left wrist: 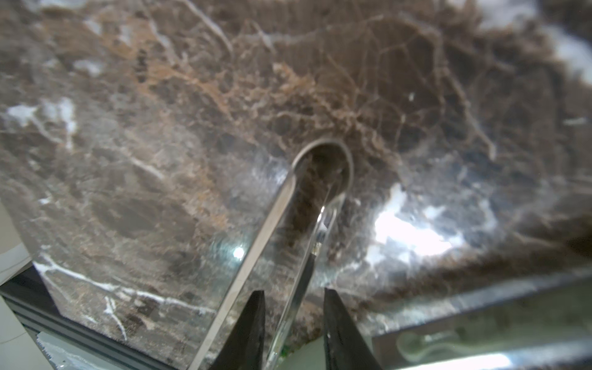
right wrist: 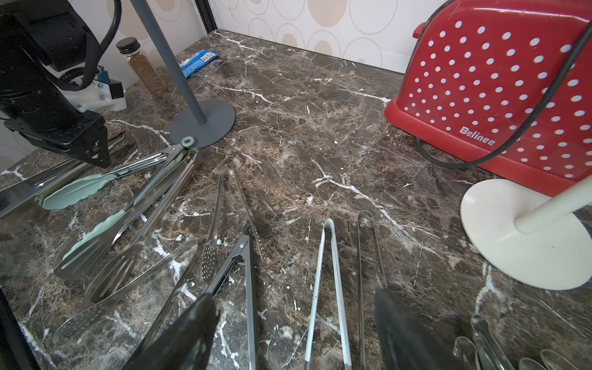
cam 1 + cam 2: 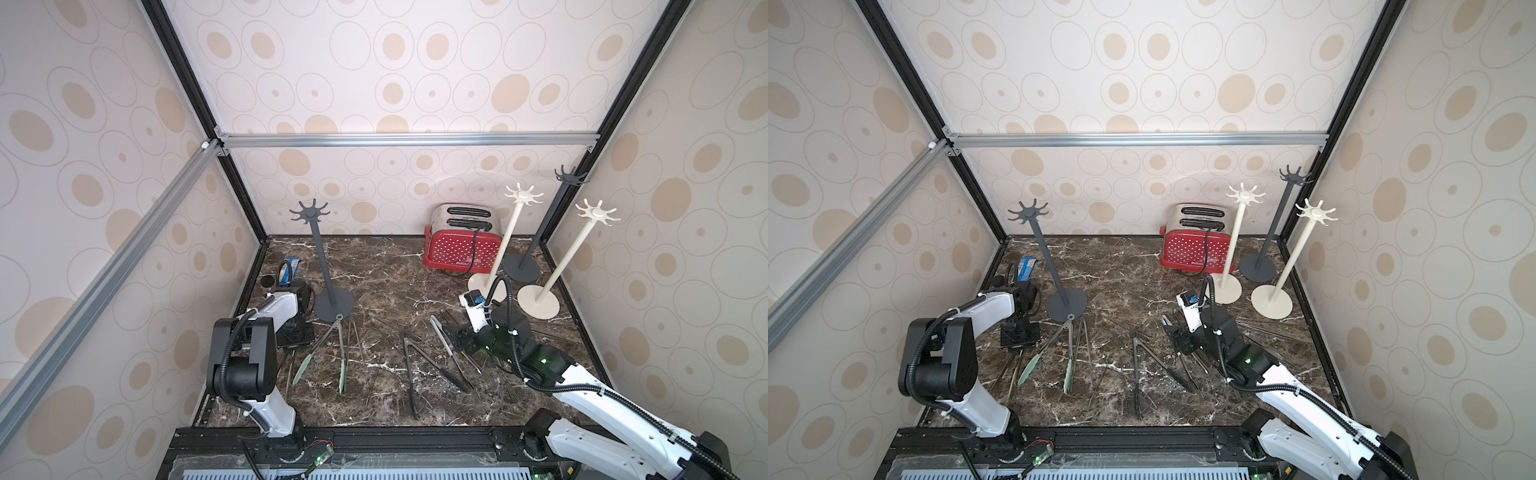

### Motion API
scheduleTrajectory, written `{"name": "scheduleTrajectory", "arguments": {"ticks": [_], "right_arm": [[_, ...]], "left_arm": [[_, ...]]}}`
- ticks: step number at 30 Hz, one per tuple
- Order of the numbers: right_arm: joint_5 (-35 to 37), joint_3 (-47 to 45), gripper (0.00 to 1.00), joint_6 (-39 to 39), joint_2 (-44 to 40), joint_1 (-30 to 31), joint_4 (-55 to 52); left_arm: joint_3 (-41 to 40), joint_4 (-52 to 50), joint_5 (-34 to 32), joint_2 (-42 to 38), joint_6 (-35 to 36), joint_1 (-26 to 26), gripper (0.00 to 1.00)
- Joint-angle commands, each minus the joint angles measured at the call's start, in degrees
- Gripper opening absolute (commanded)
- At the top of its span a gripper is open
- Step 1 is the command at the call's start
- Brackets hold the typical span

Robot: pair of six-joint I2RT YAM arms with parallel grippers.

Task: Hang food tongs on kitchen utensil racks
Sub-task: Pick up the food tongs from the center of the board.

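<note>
Several food tongs lie across the marble table (image 3: pixel 382 274). My left gripper (image 1: pixel 293 307) is down at the table's left, its jaws narrowly apart. One arm of a steel tongs (image 1: pixel 322 150) runs between them, clear of both fingertips. My right gripper (image 2: pixel 298 320) hovers open above white tongs (image 2: pixel 326 272) and thin steel tongs (image 2: pixel 368 250). Green-tipped tongs (image 3: pixel 341 365) lie by the base of a dark grey rack (image 3: pixel 322 257). Two cream racks (image 3: pixel 509 232) (image 3: pixel 569 257) and a second dark grey rack (image 3: pixel 544 224) stand at the back right.
A red dotted toaster (image 3: pixel 461 245) with a black cord stands against the back wall. A spice jar (image 2: pixel 144 67) and a blue packet (image 2: pixel 198 61) sit in the back left corner. Black tongs (image 3: pixel 409 365) lie mid-table. Walls close in on three sides.
</note>
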Motion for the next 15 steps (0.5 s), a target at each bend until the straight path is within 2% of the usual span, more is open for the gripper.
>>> {"name": "scheduleTrajectory", "arguments": {"ticks": [1,5,15], "right_arm": [[0.3,-1.1,0.80,-0.5,0.0,-0.6,-0.6],[0.6,-1.1,0.80,-0.5,0.1,-0.7,-0.9],[1.3,-0.1,0.80,-1.1,2.4,-0.8,-1.2]], "left_arm": [[3.9,0.6,-1.0,3.4,0.6,0.1,0.28],[7.4,1.5,-1.3,7.0,2.5,0.1,0.22],[16.4,4.8,1.7,13.5,6.9,0.0,0.20]]}}
